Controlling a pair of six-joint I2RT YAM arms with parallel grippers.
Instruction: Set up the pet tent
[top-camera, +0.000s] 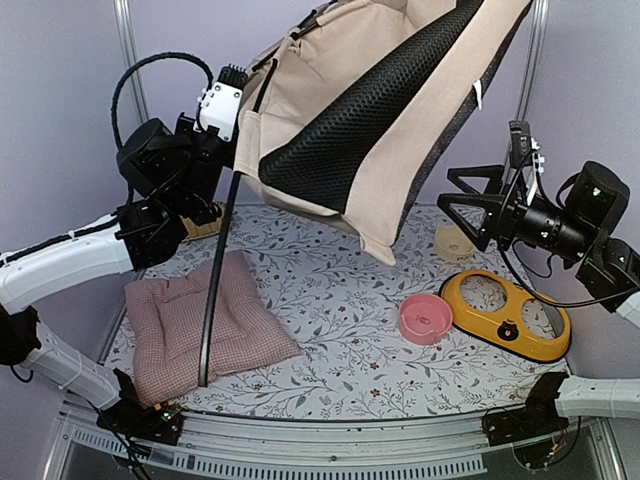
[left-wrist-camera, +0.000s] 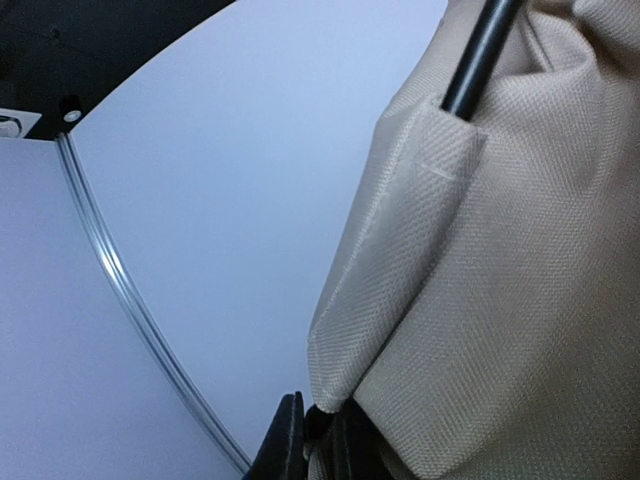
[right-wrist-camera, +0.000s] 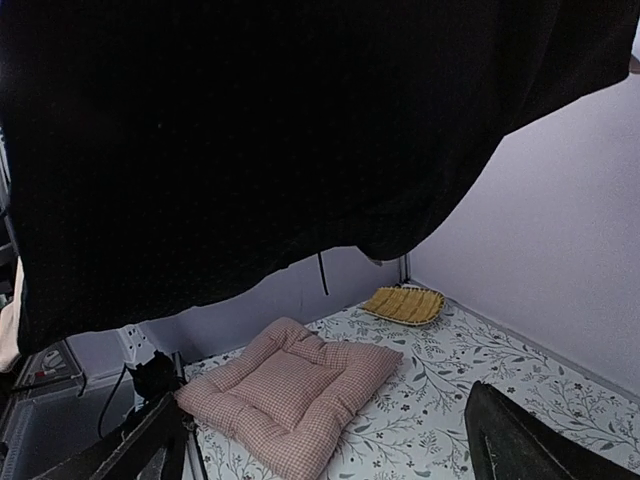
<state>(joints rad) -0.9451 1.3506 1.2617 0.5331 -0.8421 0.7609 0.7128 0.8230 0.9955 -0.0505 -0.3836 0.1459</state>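
Subject item: the large beige fabric pet tent (top-camera: 400, 90) with a black mesh panel hangs in the air above the far half of the floral-patterned table (top-camera: 330, 300), collapsed and sagging. Its lowest corner points down toward the table centre. One thin black pole (top-camera: 215, 290) droops from the tent's left edge, and its lower end lies over the near part of the pink checked square cushion (top-camera: 190, 330).

Left claw (left-wrist-camera: 315, 445): raised at the tent's left edge. The jaws are almost closed and pinch a folded corner of the beige fabric, just beside the sleeve where a pole enters.

Right claw (top-camera: 445, 192): jaws spread fully, with nothing between them. It is level with the tent's right hanging edge and near it; contact cannot be confirmed. In the right wrist view the black panel fills the upper frame.

Other items on the table: a round pink bowl (top-camera: 425, 318) just beside a yellow two-hole feeder tray (top-camera: 505, 315), a small tan bowl (top-camera: 455, 242) behind them, and a yellow woven mat (right-wrist-camera: 403, 303) at the far left corner.
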